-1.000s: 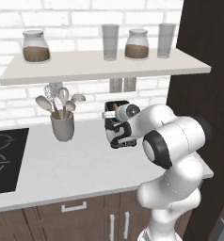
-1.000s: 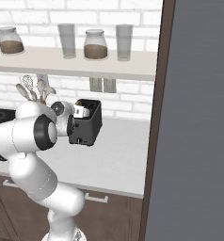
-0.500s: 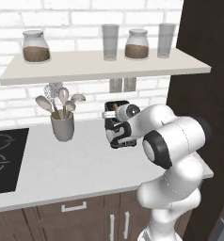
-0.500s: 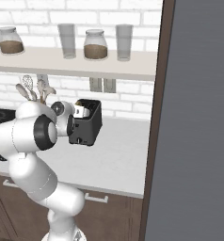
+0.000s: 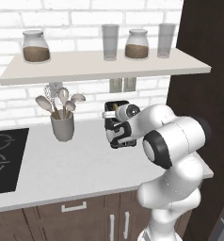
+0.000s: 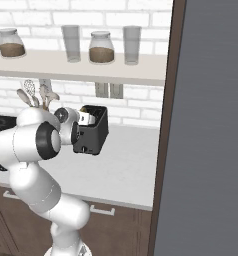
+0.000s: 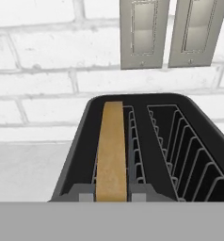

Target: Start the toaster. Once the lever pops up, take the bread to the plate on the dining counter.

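Note:
The dark grey toaster (image 5: pixel 115 142) (image 6: pixel 93 136) stands on the white worktop against the brick wall. In the hand view I look down into the toaster (image 7: pixel 147 136). The brown bread (image 7: pixel 111 150) stands on edge in its left slot, and the right slot holds nothing. My gripper (image 5: pixel 109 113) (image 6: pixel 88 119) (image 7: pixel 111 193) sits at the toaster's top, shut on the near edge of the bread, with a fingertip (image 7: pixel 84 192) against each side. The lever is hidden behind my hand. The plate and the dining counter are out of view.
A grey utensil cup (image 5: pixel 62 126) stands left of the toaster, and a black hob (image 5: pixel 3 157) lies further left. A shelf (image 5: pixel 104 66) with jars and glasses hangs above. Wall sockets (image 7: pixel 142 33) sit behind the toaster. A tall dark panel (image 6: pixel 211 125) closes the right side.

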Robot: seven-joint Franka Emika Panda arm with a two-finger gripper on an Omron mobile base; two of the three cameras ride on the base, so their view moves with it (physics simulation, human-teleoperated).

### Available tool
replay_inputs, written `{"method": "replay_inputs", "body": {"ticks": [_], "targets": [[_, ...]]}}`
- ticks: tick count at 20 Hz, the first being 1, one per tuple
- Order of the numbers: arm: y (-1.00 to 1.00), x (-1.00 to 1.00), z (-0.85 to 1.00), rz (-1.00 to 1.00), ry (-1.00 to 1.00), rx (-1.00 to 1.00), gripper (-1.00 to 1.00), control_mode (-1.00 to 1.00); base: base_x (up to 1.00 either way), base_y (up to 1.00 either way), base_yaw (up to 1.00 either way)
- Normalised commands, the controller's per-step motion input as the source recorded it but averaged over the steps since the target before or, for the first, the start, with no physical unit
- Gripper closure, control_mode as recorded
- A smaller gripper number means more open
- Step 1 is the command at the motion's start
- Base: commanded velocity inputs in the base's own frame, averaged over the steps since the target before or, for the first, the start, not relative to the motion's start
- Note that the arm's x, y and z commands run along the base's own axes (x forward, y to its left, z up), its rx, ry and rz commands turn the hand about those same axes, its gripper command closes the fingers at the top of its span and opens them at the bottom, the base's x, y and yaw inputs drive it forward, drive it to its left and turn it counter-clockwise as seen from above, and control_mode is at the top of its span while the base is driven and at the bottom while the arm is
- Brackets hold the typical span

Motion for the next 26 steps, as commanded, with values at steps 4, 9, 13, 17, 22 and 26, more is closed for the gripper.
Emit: {"method": "replay_inputs", "body": {"ticks": [4, 9, 13, 17, 22, 26], "targets": [[0.00, 0.00, 0.00, 0.00, 0.00, 0.00, 1.00, -1.00, 0.00, 0.00, 0.00], [0.00, 0.00, 0.00, 0.00, 0.00, 0.00, 1.00, -1.00, 0.00, 0.00, 0.00], [0.00, 0.00, 0.03, 0.00, -0.03, 0.00, 1.00, -1.00, 0.00, 0.00, 0.00], [0.00, -0.26, 0.23, 0.00, -0.14, 0.00, 1.00, -1.00, 0.00, 0.00, 0.00], [0.00, -0.28, 0.58, 0.00, -0.09, 0.00, 1.00, -1.00, 0.00, 0.00, 0.00], [0.00, -0.18, 0.79, 0.00, -0.01, 0.00, 1.00, -1.00, 0.00, 0.00, 0.00]]}}
